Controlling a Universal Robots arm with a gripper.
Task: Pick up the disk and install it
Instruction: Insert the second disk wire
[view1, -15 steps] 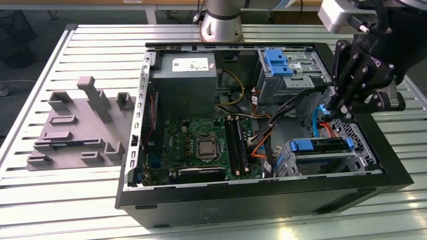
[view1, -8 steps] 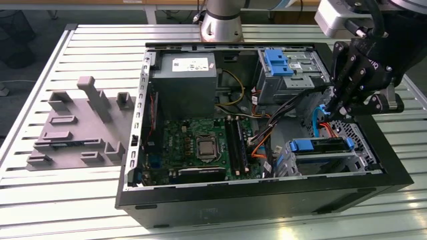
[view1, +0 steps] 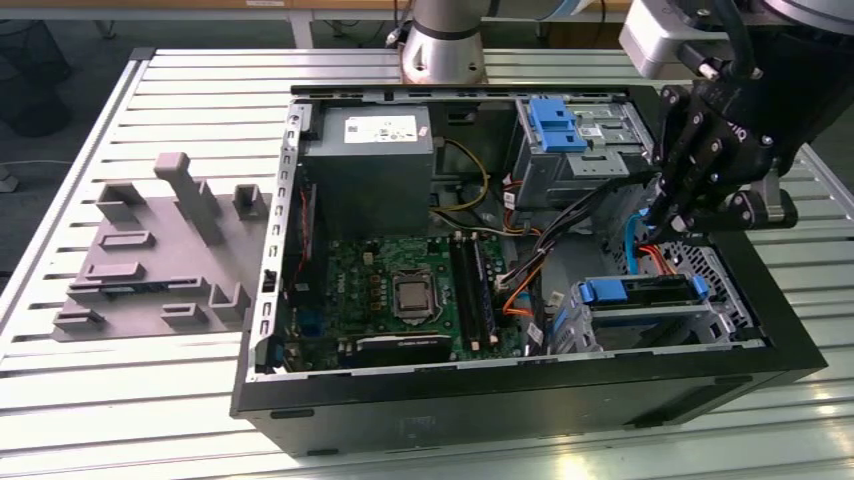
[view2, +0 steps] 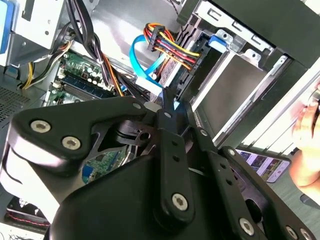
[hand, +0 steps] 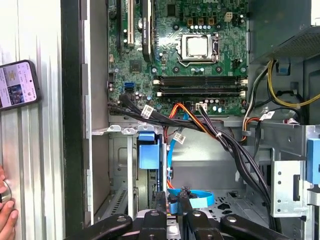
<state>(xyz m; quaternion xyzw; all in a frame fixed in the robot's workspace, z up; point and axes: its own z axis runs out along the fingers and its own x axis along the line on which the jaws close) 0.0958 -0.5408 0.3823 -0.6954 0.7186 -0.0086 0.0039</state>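
Observation:
The disk (view1: 643, 303) lies in the drive cage at the near corner of the open computer case, on the exterior view's right, with its blue rail (view1: 641, 290) facing up. Its silver-grey face (view2: 235, 92) shows in the second wrist view, and its blue rail end (hand: 148, 150) in the first wrist view. My gripper (view1: 663, 228) hangs inside the case just beyond that cage, among the cables. Its fingers are slightly open, as both wrist views show (view2: 167, 96) (hand: 173, 199). I see nothing held between them. A blue data cable (hand: 192, 197) runs right behind the tips.
A grey power supply box (view1: 367, 160), the motherboard (view1: 400, 290) and a second cage with a blue bracket (view1: 554, 125) share the case. Cable bundles (hand: 200, 125) cross its middle. A grey fixture plate (view1: 147, 250) lies on the exterior view's left. A phone (hand: 17, 85) and a hand (hand: 5, 212) rest outside.

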